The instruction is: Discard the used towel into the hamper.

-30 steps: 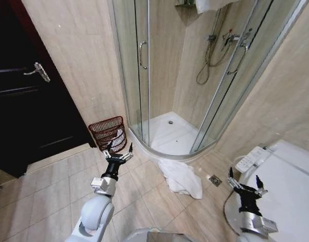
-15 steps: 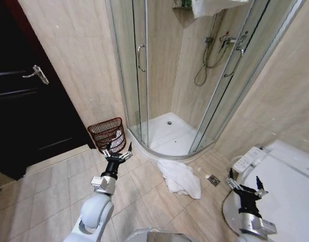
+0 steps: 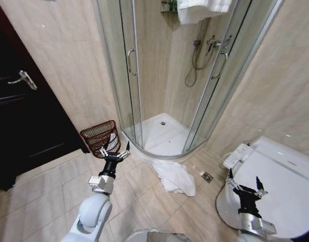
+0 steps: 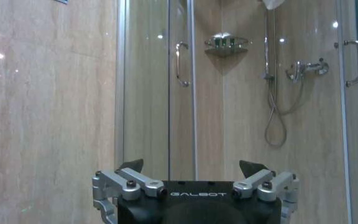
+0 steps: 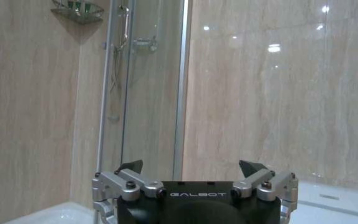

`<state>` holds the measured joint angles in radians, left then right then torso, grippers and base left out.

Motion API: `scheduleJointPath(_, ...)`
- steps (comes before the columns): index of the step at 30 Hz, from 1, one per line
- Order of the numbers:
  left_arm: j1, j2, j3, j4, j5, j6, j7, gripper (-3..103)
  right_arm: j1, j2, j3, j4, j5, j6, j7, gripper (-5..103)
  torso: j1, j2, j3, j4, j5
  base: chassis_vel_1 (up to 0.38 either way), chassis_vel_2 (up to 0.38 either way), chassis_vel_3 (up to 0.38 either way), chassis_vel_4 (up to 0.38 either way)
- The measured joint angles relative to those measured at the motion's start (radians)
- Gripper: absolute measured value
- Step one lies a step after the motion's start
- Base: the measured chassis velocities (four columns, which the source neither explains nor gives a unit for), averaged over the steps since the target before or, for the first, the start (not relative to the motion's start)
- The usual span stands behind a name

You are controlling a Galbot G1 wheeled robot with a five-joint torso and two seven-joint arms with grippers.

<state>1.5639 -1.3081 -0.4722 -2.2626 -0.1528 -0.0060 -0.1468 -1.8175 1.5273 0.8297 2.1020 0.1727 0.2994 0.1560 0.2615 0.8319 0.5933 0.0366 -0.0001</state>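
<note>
A crumpled white towel (image 3: pixel 173 176) lies on the tiled floor just outside the shower's curved rim. The hamper (image 3: pixel 100 137), a small reddish-brown ribbed basket, stands against the wall left of the shower door. My left gripper (image 3: pixel 114 148) is held up open in front of the hamper, to the towel's left, with nothing between its fingers (image 4: pixel 131 165). My right gripper (image 3: pixel 244 182) is open too, raised at the lower right beside the toilet, and it holds nothing (image 5: pixel 191 168).
A glass corner shower (image 3: pixel 159 101) rises ahead, with another white towel (image 3: pixel 204 9) hung over its top. A white toilet (image 3: pixel 275 181) fills the right side. A dark door (image 3: pixel 23 121) stands at the left. A floor drain (image 3: pixel 207 177) sits right of the towel.
The whole head view has shifted left in the frame, so the camera has moved. Both grippers stay open and raised as before; the towel lies where it was.
</note>
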Motion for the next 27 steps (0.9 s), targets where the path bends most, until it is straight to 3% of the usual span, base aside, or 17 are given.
scheduleJointPath(14, -0.013, -0.009, 0.01, 0.0, 0.0, 0.017, -0.006, 100, -0.017, -0.006, 0.004, 0.038, 0.023, 0.0, -0.03, 100, 0.026, 0.06, 0.034, -0.0002, 0.0, 0.0, 0.0, 0.0, 0.0)
scheduleJointPath(18, -0.023, 0.006, 0.012, -0.009, -0.005, 0.064, -0.014, 100, -0.017, -0.009, -0.007, 0.079, 0.062, -0.042, -0.058, 100, 0.034, 0.078, 0.045, -0.0002, 0.0001, 0.0, 0.0, 0.0, 0.0)
scheduleJointPath(22, -0.071, 0.034, 0.03, -0.008, -0.022, 0.119, -0.069, 100, 0.017, -0.001, -0.026, 0.15, 0.07, -0.113, -0.097, 100, 0.045, 0.103, 0.058, 0.0, 0.0, -0.013, -0.013, -0.026, -0.011)
scheduleJointPath(27, -0.114, 0.036, -0.002, 0.017, -0.015, 0.126, -0.086, 100, 0.028, 0.001, -0.032, 0.197, 0.069, -0.147, -0.113, 100, 0.053, 0.122, 0.069, -0.0001, -0.0002, 0.0, 0.0, 0.0, 0.0)
